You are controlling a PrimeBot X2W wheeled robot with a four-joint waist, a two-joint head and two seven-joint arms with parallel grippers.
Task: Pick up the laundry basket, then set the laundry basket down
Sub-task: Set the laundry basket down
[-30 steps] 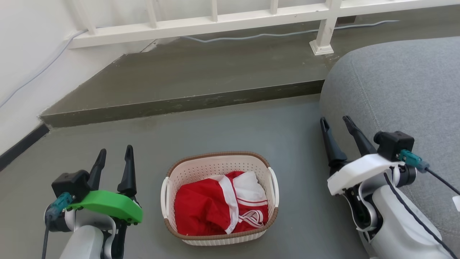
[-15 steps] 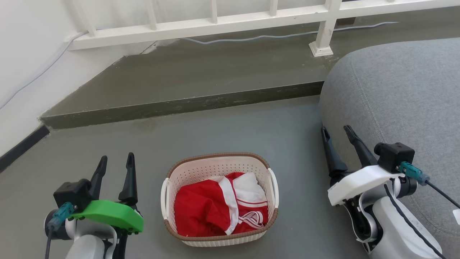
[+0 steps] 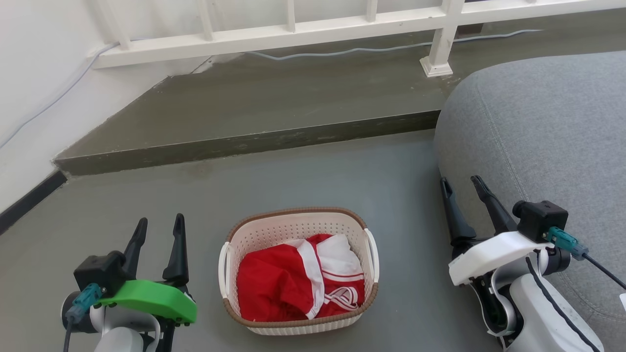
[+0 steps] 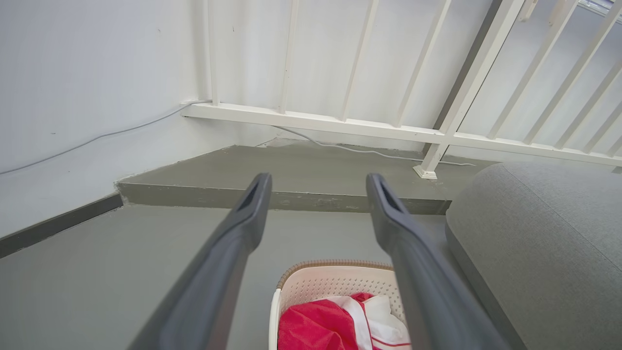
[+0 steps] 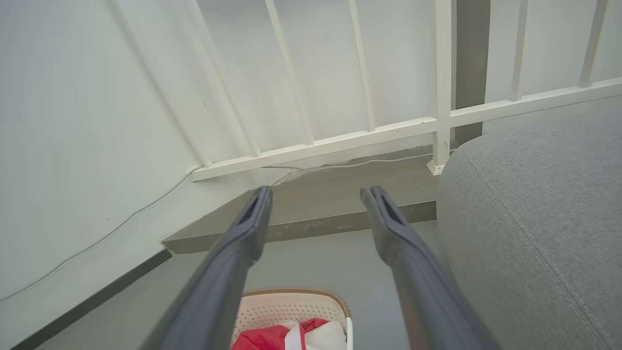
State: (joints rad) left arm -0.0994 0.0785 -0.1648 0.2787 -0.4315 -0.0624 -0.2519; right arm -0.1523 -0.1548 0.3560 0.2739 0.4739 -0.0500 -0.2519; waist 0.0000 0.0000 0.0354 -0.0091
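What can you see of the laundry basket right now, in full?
The laundry basket is a small cream-white plastic tub, rounded-rectangular, its walls perforated, with a brown woven-look rim and a white handle on each side. It sits upright on the grey floor, holding a crumpled red and white garment. Nothing grips it: the left hand and right hand hang open on either side, apart from it.

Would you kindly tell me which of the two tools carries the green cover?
The left tool, left of the laundry basket; the right tool, beside the grey sofa, has a white cover.
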